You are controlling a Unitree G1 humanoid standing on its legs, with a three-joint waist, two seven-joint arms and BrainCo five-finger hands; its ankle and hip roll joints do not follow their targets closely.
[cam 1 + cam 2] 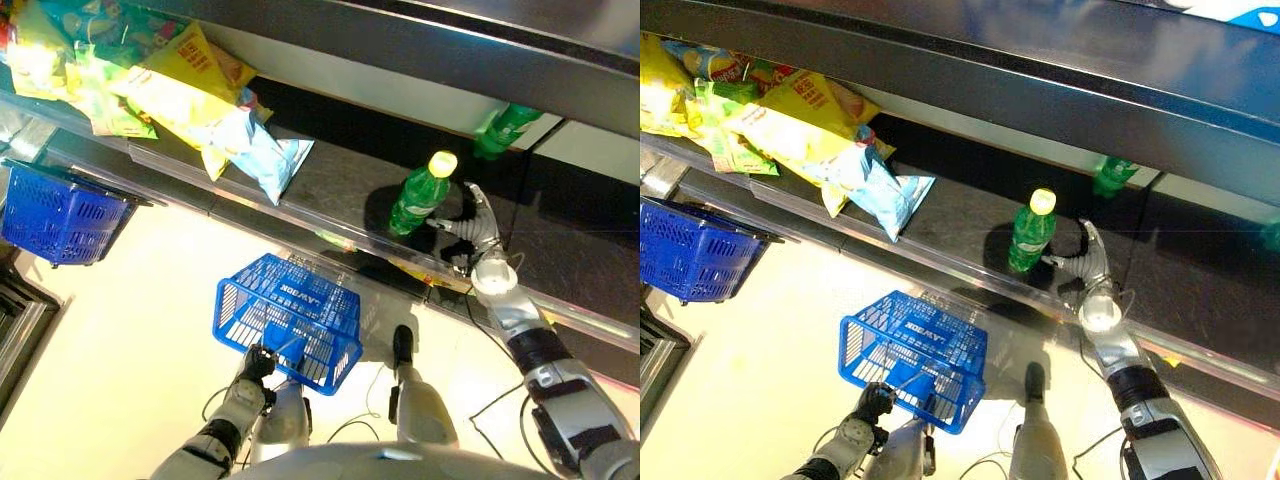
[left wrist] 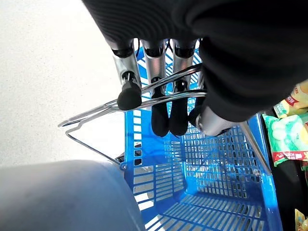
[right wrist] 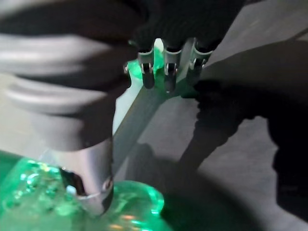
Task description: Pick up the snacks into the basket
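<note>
A heap of snack bags (image 1: 170, 90), yellow and green, lies on the dark shelf at the upper left, with a light blue bag (image 1: 262, 152) at its near end. Below the shelf hangs a blue basket (image 1: 240, 300); my left hand (image 1: 258, 362) is shut on its wire handle (image 2: 96, 113), fingers (image 2: 160, 115) curled round it. My right hand (image 1: 478, 232) is moving at the shelf just right of an upright green bottle (image 1: 420, 195) with a yellow cap. The right hand is open, its thumb (image 3: 91, 178) against the bottle (image 3: 33, 202), fingers (image 3: 166, 72) straight.
A second blue basket (image 1: 60, 215) hangs at the left below the shelf edge. Another green bottle (image 1: 505, 128) stands at the back of the shelf (image 1: 330, 190). A clear rail runs along the shelf's front. Pale floor lies below.
</note>
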